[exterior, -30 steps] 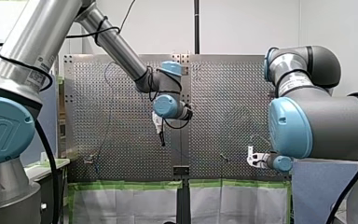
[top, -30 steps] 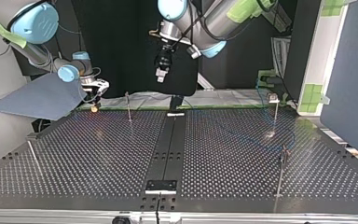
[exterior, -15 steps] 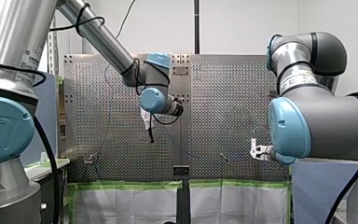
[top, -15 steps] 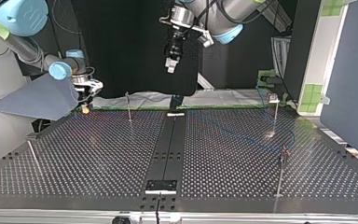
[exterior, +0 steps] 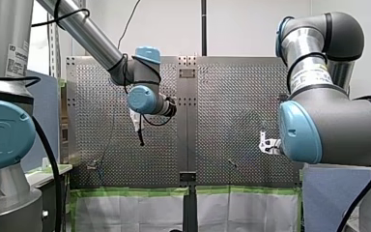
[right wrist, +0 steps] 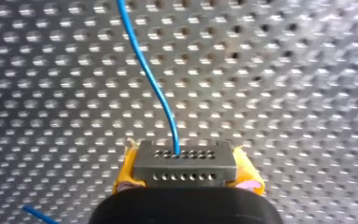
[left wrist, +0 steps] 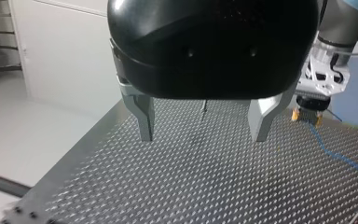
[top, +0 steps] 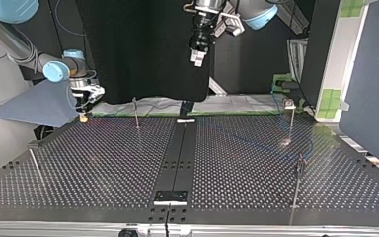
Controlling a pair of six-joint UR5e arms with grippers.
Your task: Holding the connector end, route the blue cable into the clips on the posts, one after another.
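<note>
Where the front view looks over the perforated table, we see our left gripper high at ten o'clock and our right gripper at three o'clock. In the top view the right one sits low at ten o'clock by the table's far edge, and the left is up at twelve. From the left wrist, our metal fingers stand spread with nothing between them. From the right wrist, yellow pads pinch the connector, and the blue cable runs ahead over the holes.
</note>
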